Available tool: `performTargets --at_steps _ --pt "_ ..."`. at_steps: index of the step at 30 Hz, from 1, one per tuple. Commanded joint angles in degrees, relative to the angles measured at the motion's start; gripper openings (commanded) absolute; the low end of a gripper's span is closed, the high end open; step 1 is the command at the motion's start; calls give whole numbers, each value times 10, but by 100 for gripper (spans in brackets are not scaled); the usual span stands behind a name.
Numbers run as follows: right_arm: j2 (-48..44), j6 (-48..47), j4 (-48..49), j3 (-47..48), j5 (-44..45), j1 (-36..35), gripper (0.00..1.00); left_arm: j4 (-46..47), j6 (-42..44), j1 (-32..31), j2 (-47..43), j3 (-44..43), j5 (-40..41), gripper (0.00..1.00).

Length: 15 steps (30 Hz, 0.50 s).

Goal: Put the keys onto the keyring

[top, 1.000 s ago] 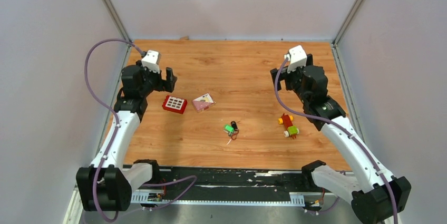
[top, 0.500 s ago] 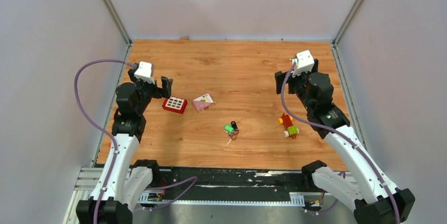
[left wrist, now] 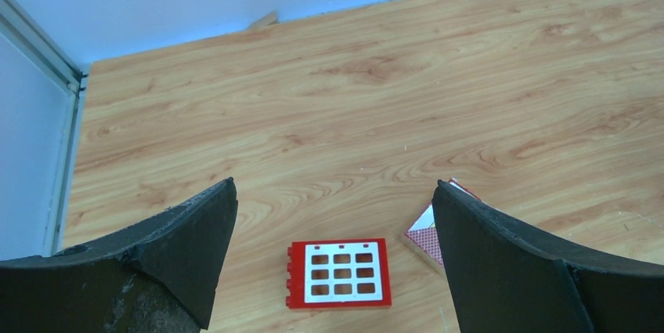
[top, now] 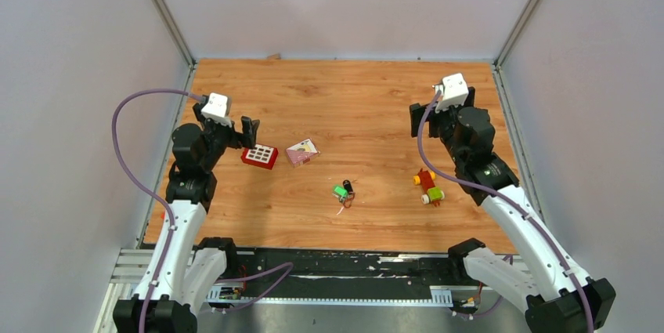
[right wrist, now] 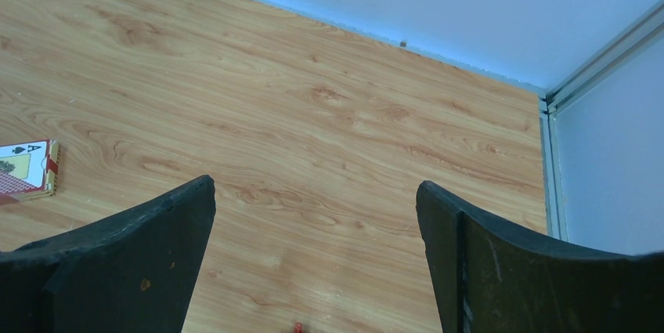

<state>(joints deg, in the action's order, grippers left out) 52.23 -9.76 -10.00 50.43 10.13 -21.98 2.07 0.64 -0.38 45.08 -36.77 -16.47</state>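
1. We see the left gripper (left wrist: pixel 335 192) spread wide and holding nothing. It hangs just left of the red box (top: pixel 259 155). In the left wrist view the red box (left wrist: pixel 338 273) lies low between the two black fingers (left wrist: pixel 172 247).
2. The right gripper (right wrist: pixel 313 184) is also spread wide and empty, far to the right of the red box, raised over the table (top: pixel 352 98).
3. The keys (top: pixel 343 189) lie flat on the table, well right of the red box and a bit nearer the arm bases. The green-headed key (top: pixel 340 191) is on the red-box side and the black-headed key (top: pixel 347 185) is just beside it.
4. The keyring (top: pixel 347 200), a thin red-orange loop, sits right by the keys, on their side toward the arm bases. It is too small for us to tell whether it touches them.
5. A card pack (top: pixel 302 152) lies just right of the red box, with a gap between them.
6. A toy block cluster (top: pixel 428 186) sits farther right of the red box than the keys do.
7. Both grippers are well apart from the keys and the keyring.
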Motion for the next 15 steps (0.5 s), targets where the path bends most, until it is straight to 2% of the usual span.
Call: performTargets --at_steps 1,15 --pt "2 -5 30 -7 7 1 100 -10 10 2 -9 -21 9 100" --pt "-10 -10 30 -14 -5 1 100 -18 11 2 -17 -31 24 100"
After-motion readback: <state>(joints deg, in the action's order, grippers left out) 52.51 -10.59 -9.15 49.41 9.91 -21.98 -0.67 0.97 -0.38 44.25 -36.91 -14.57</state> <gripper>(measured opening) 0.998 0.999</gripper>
